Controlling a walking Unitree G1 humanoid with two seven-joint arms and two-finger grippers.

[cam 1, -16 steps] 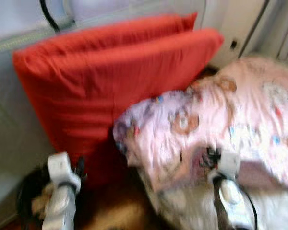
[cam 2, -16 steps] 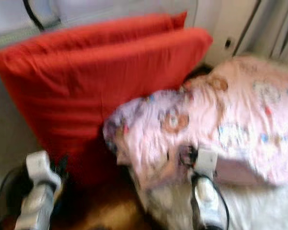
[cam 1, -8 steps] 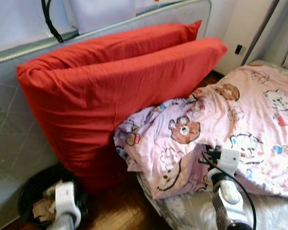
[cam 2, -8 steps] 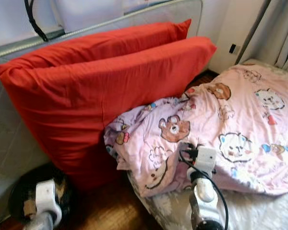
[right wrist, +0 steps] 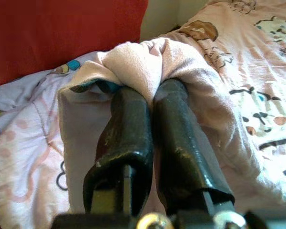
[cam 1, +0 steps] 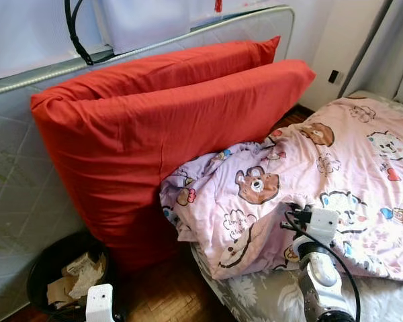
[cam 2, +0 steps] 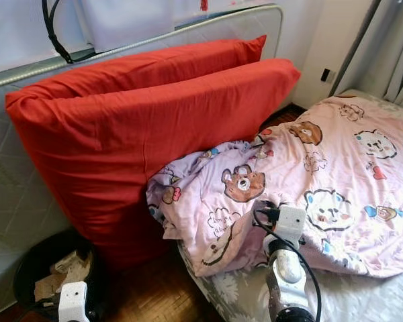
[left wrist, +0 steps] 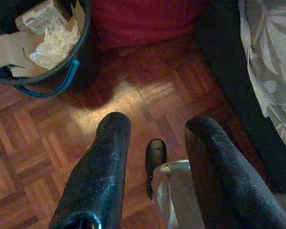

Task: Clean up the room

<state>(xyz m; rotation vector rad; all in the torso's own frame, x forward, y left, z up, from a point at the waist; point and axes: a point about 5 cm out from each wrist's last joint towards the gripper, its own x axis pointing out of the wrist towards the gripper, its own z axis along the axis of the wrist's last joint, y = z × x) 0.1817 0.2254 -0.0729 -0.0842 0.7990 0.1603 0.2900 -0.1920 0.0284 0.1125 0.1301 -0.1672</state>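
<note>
Right gripper point(right wrist: 150, 90) pinching the pink cartoon-bear printed blanket point(cam 1: 336, 181) on the bed.

Its two black fingers are pressed together on a fold of the blanket, which lies crumpled against the big folded red mattress point(cam 1: 161, 134). The left gripper point(left wrist: 157, 129) hangs with fingers apart above the wooden parquet floor point(left wrist: 133, 105), near the black round waste bin point(cam 1: 43, 272) holding paper scraps.

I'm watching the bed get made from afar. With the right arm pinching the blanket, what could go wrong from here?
The right gripper pinches just a small fold of the blanket, so it might slip out when pulled. The blanket lies against the folded red mattress, which could topple toward the trash bin. The left gripper hangs open above the floor.
</note>
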